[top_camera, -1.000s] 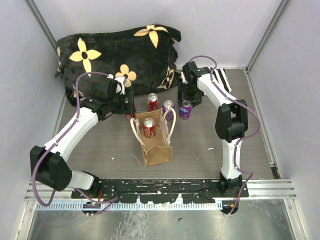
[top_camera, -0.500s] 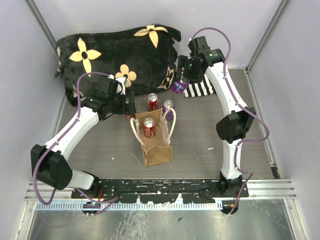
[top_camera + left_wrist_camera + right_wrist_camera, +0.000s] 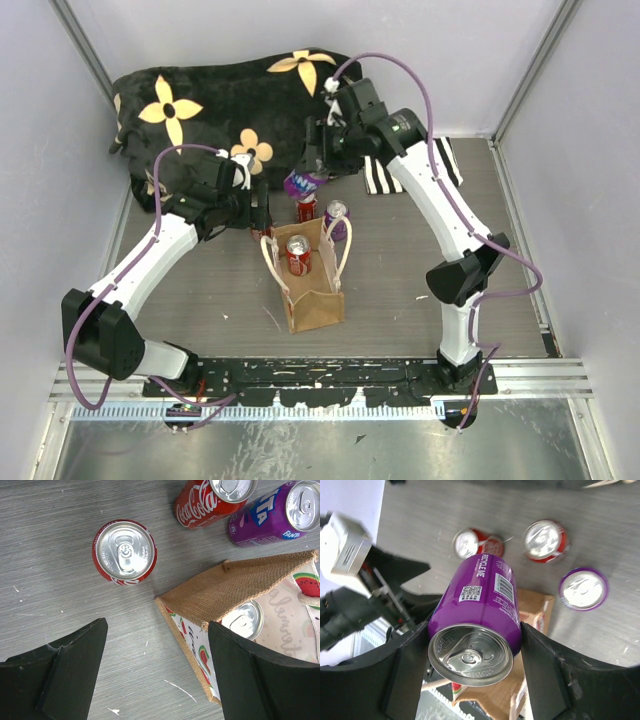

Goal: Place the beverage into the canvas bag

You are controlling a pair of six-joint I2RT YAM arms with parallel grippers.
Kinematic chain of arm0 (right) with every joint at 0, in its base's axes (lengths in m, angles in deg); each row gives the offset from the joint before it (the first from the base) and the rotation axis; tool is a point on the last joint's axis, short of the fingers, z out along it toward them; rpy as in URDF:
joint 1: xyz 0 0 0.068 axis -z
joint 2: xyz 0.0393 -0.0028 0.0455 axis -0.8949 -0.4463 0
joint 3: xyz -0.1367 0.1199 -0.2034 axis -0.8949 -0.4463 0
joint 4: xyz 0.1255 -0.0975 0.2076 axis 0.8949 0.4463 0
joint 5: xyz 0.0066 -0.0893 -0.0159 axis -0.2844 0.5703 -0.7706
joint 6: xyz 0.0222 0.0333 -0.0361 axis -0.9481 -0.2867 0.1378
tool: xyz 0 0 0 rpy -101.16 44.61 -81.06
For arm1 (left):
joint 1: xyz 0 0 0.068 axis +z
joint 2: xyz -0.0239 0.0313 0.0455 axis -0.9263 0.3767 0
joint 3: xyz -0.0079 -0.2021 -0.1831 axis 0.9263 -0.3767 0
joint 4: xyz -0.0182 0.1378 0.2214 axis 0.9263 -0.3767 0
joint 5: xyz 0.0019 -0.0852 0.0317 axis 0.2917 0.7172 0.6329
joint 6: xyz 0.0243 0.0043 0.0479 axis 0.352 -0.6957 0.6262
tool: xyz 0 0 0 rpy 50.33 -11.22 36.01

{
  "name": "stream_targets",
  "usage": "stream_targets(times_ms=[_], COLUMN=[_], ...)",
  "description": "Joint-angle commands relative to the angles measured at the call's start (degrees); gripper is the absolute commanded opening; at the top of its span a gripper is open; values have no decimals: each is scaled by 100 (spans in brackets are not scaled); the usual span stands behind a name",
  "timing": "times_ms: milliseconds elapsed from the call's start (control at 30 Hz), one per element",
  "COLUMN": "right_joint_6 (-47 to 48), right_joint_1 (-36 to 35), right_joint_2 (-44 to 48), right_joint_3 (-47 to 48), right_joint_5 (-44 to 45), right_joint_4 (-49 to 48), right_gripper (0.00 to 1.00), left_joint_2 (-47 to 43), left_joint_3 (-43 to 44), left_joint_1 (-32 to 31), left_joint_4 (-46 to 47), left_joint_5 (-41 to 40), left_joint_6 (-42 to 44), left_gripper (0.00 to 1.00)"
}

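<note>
The tan canvas bag with cream handles stands open mid-table, with a red can inside it. My right gripper is shut on a purple can and holds it in the air, behind the bag and over the cans standing there. The right wrist view shows the purple can tilted between my fingers, with the bag below. My left gripper is open and empty at the bag's far left corner. In the left wrist view, the left gripper has one finger beside the bag's wall.
A red can and a purple can stand just behind the bag. Another red can stands near my left gripper. A black cushion with cream flowers lies at the back left, and a striped cloth at the back right.
My right gripper has lifted the purple can off the table right of the bag and carried it up and leftward. The left arm has not moved.
</note>
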Motion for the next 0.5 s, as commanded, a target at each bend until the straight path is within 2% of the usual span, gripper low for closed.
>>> stream_targets(times_ms=[0, 200, 467], right_joint_6=[-89, -85, 42], right_joint_1=[-488, -805, -955], right_joint_2=[620, 934, 1079], right_joint_3=[-214, -891, -1247], right_joint_5=[-31, 191, 364], right_joint_4=[-124, 129, 767], right_gripper=[1, 1, 1], left_joint_2=[-6, -46, 24], left_joint_3=[22, -61, -33], left_joint_1=[-15, -13, -15], left_joint_4=[167, 143, 151], left_joint_5=[82, 71, 87], left_joint_6=[-39, -22, -22], left_gripper=[89, 89, 88])
